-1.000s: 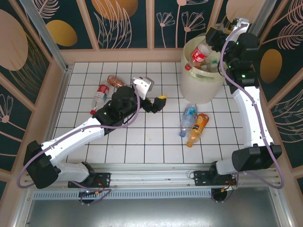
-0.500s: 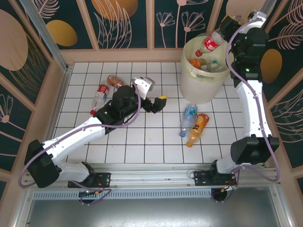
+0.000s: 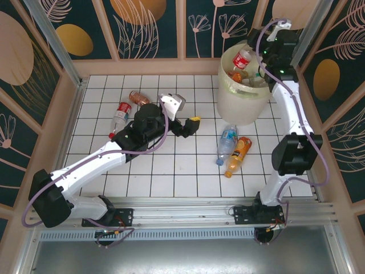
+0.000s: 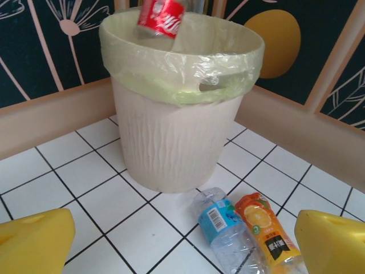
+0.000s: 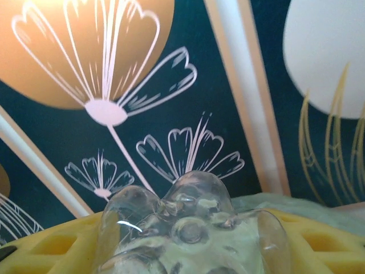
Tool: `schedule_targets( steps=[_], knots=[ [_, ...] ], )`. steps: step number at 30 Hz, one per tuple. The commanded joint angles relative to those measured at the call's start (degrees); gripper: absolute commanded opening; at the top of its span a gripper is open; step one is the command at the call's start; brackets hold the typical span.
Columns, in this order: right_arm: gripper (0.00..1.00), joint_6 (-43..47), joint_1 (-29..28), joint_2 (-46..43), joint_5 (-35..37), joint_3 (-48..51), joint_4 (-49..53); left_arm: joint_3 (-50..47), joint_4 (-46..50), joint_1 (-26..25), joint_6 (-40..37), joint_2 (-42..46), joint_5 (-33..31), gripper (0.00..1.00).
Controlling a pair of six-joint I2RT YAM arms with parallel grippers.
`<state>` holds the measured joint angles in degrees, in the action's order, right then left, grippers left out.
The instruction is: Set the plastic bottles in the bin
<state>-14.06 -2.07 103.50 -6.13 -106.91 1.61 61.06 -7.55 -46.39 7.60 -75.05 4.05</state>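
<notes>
My right gripper [image 3: 251,53] hangs over the bin [image 3: 242,105], shut on a clear red-labelled bottle [image 3: 242,59] above the opening. In the right wrist view the bottle's lumpy base [image 5: 191,222] sits between the yellow fingers [image 5: 328,242]. The left wrist view shows the cream bin [image 4: 177,137] with its liner and that red-labelled bottle [image 4: 162,15] at its rim. My left gripper [image 3: 191,125] is open and empty over the tiles. A blue-labelled clear bottle [image 3: 227,142] [image 4: 228,225] and an orange juice bottle [image 3: 238,155] [image 4: 265,228] lie side by side in front of the bin.
A red-labelled bottle [image 3: 120,114] and an amber bottle [image 3: 138,98] lie at the far left, behind my left arm. Several bottles lie inside the bin [image 3: 251,77]. Low wooden walls ring the tiled floor, with the bin in the far right corner.
The right arm has swung round over the bin, and the red-labelled bottle has moved from above the far rim back over the opening, still held. The left arm has not moved.
</notes>
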Motion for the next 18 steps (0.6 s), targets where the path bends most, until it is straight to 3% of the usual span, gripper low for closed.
schedule_targets(
  steps=[1,9,18],
  knots=[
    [0.55,5.0,-2.4,2.9,-1.9,-4.4,3.3,-0.2,-2.4,0.4,0.7,0.2,2.5,0.99],
    [0.55,13.2,-7.3,7.0,4.2,-5.1,7.7,1.2,-1.2,0.4,0.6,-1.5,3.7,0.99],
    [0.55,14.6,-8.0,6.3,10.1,0.3,6.7,1.7,-0.4,0.4,0.2,-2.2,3.8,0.99]
  ],
)
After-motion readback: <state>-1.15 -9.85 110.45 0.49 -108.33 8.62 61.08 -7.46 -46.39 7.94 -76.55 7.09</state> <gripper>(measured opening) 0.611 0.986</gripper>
